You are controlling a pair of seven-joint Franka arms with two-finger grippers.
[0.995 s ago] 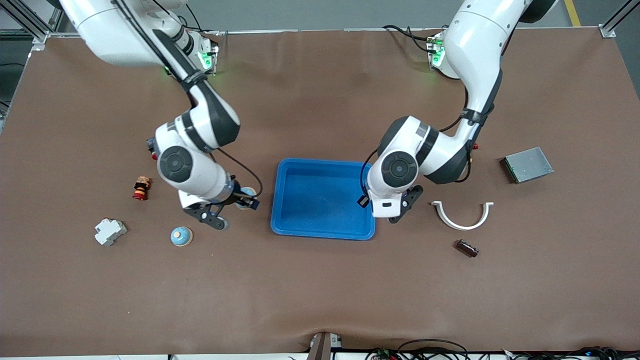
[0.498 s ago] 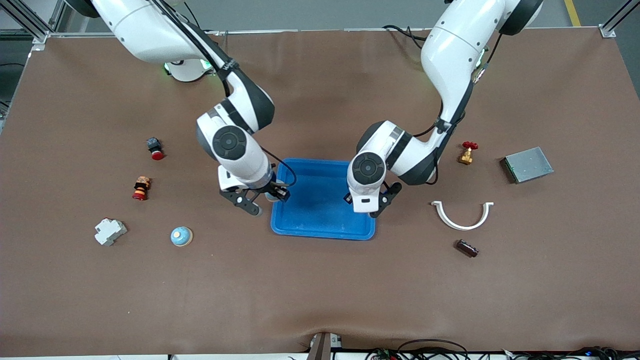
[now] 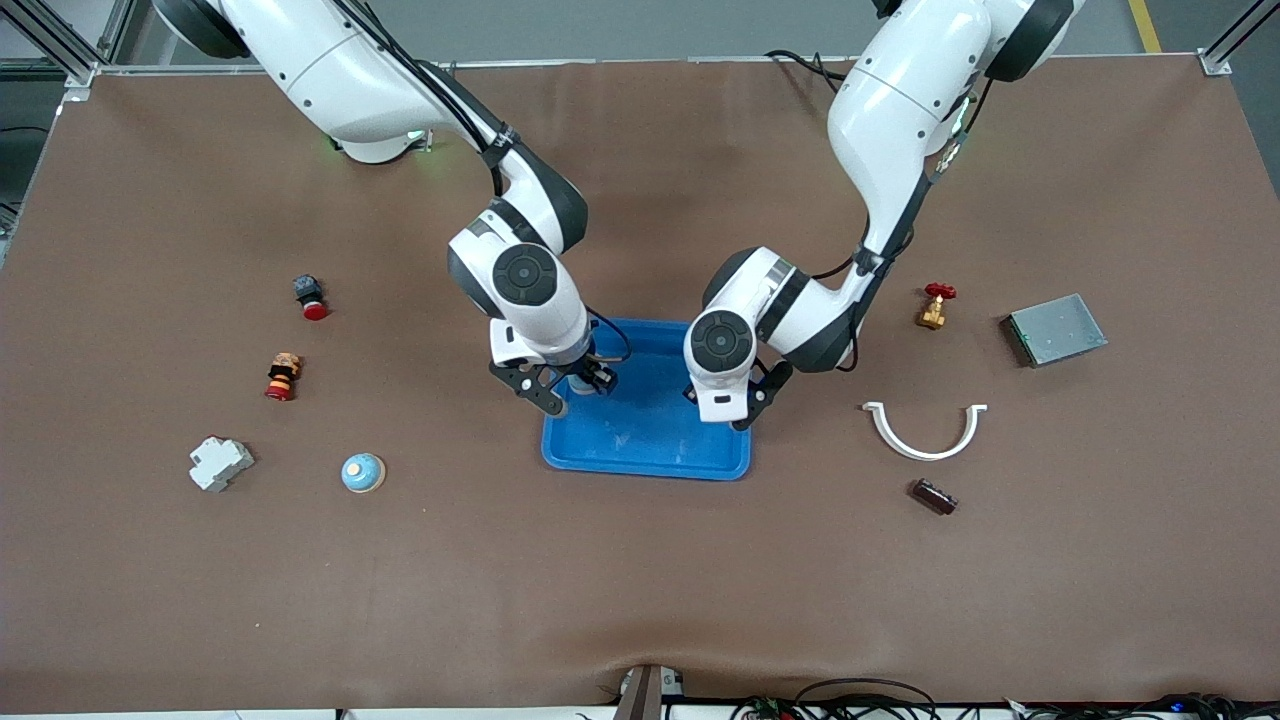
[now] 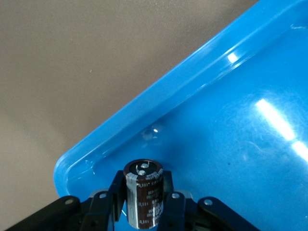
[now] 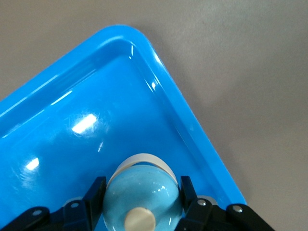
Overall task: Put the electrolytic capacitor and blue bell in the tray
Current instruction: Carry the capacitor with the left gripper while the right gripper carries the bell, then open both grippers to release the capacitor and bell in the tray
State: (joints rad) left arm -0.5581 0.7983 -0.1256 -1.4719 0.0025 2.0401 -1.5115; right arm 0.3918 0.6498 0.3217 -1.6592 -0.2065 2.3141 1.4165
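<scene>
The blue tray (image 3: 650, 445) lies mid-table. My left gripper (image 3: 740, 403) hangs over the tray's end toward the left arm. In the left wrist view it (image 4: 143, 186) is shut on a dark brown electrolytic capacitor (image 4: 143, 195), held upright above a tray (image 4: 240, 144) corner. My right gripper (image 3: 577, 385) hangs over the tray's end toward the right arm. The right wrist view shows this gripper (image 5: 142, 193) shut on a light blue bell (image 5: 144, 195) with a cream knob, just inside the tray (image 5: 72, 106) rim.
Another blue bell (image 3: 362, 472) and a white breaker (image 3: 221, 463) lie toward the right arm's end, with two red buttons (image 3: 283, 376) (image 3: 309, 296). Toward the left arm's end are a white curved piece (image 3: 925, 430), a dark cylinder (image 3: 934, 496), a brass valve (image 3: 933, 306) and a grey box (image 3: 1056, 329).
Both arms have swung inward. The right gripper carried the bell from beside the tray to over it. The left gripper moved with the capacitor from the tray's rim to over its floor.
</scene>
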